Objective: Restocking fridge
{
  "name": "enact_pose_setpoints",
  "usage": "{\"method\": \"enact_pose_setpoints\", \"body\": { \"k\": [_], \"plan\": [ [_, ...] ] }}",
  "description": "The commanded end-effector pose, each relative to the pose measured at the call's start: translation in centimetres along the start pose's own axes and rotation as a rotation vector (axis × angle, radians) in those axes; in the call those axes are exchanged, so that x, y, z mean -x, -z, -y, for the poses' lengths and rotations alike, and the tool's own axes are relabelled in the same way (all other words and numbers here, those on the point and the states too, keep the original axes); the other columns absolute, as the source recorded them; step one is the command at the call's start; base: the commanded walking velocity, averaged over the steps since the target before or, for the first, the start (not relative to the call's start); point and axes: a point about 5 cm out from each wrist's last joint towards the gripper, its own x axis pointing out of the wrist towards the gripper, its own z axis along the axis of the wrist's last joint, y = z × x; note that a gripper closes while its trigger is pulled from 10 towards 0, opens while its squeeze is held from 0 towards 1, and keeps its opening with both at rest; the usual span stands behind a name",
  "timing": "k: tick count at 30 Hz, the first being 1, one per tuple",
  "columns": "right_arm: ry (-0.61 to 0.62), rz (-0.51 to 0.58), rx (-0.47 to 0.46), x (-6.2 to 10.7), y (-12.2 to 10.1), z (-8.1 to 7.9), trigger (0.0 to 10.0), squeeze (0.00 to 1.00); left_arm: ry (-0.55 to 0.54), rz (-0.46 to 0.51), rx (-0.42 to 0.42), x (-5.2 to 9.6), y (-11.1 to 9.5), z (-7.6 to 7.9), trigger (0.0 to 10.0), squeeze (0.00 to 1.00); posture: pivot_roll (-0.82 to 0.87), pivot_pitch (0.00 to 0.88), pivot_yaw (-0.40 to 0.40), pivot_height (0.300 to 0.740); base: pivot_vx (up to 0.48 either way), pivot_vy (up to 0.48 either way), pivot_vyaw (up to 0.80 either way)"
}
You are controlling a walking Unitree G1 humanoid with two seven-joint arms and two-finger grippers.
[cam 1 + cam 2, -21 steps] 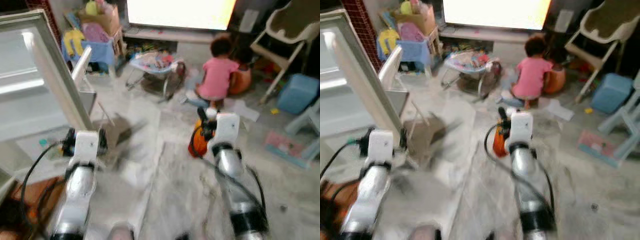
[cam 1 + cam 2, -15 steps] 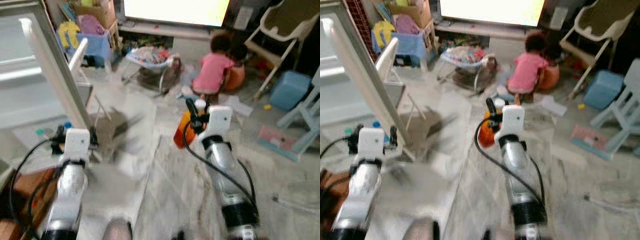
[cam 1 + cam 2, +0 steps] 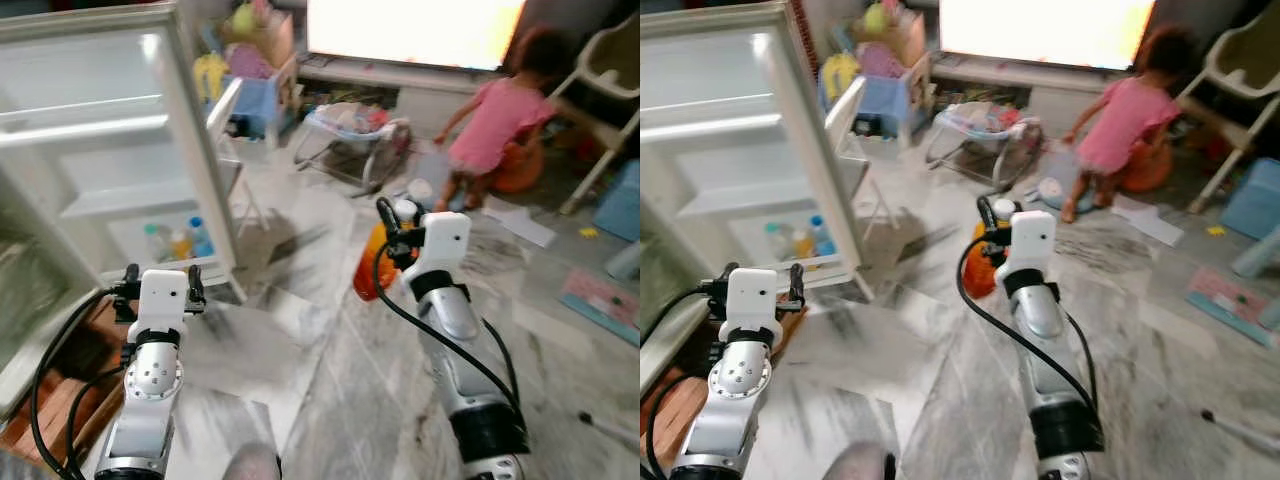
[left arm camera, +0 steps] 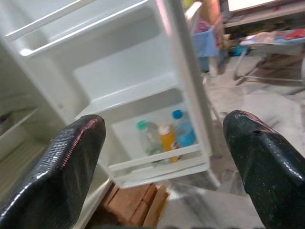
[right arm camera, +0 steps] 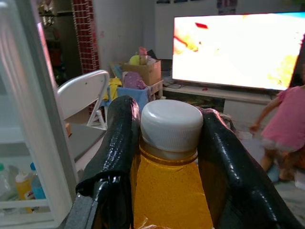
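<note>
Orange juice bottle (image 5: 170, 191) is sitting clenched at the neck in the right end effector (image 5: 167, 157), out over the floor and well apart from the fridge door (image 3: 120, 150). The left end effector (image 4: 167, 157) is hanging released, facing the door shelf (image 4: 157, 160) and its bottles (image 4: 164, 136). A child (image 3: 495, 115) is standing nearby; walking risks a collision, and swinging could loosen the neck grip.
</note>
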Motion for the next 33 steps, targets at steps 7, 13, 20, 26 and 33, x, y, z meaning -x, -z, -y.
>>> {"method": "enact_pose_setpoints", "body": {
  "k": [7, 13, 20, 26, 33],
  "plan": [
    [-0.019, 0.041, -0.036, -0.6, -0.9, -0.5, 10.0, 0.0, -0.017, 0.01, -0.003, -0.6, -0.5, -0.7, 10.0, 0.0, 0.13, 0.0, -0.029, 0.74, 0.0, 0.48, 0.0],
    [-0.022, 0.043, -0.026, -0.8, -0.9, -0.5, 10.0, 0.0, -0.017, 0.036, 0.0, -0.5, -0.9, -0.6, 10.0, 0.0, 0.12, 0.0, -0.03, 0.74, 0.0, 0.48, 0.0],
    [-0.038, 0.042, -0.001, -0.8, -0.9, -0.7, 10.0, 0.0, 0.042, 0.057, 0.016, -0.6, -1.1, -0.3, 10.0, 0.0, 0.12, 0.0, -0.032, 0.74, 0.0, 0.48, 0.0],
    [-0.037, 0.039, -0.014, -0.8, -0.9, -0.7, 10.0, 0.0, 0.052, 0.057, 0.031, -0.5, -1.2, 0.0, 10.0, 0.0, 0.12, 0.0, -0.032, 0.74, 0.0, 0.48, 0.0],
    [-0.048, 0.04, 0.005, -0.7, -0.9, -0.8, 10.0, 0.0, 0.046, 0.079, 0.021, -0.5, -1.3, -0.2, 10.0, 0.0, 0.12, 0.0, -0.037, 0.74, 0.0, 0.477, 0.46]
  ]
}}
